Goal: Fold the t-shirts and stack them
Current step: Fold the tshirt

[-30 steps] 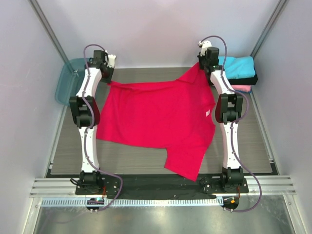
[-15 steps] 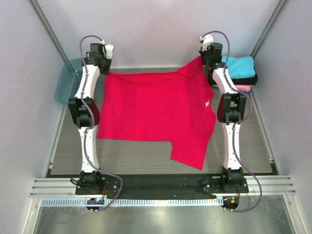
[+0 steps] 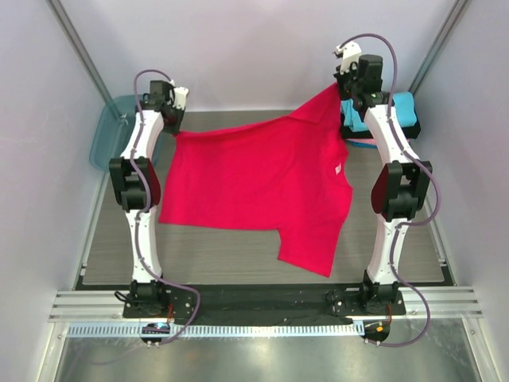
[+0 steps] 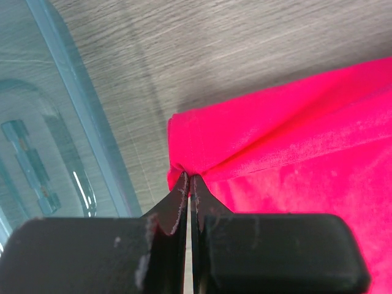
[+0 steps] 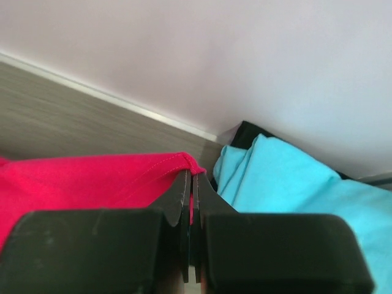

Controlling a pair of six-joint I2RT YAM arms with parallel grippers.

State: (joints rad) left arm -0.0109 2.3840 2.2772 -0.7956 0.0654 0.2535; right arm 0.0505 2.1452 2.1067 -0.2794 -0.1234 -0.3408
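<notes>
The left arm [image 3: 143,243] and right arm [image 3: 380,247] are slim white links with bulky black joint housings. Grey-purple cables [image 3: 367,35] loop along them. The left gripper [image 4: 188,181] and right gripper [image 5: 192,179] have flat black fingers (edges slightly scuffed).

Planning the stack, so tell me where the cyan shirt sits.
Top view: the cyan shirt lies at the table's far right corner, just right of the right tool pinching the red shirt.
</notes>
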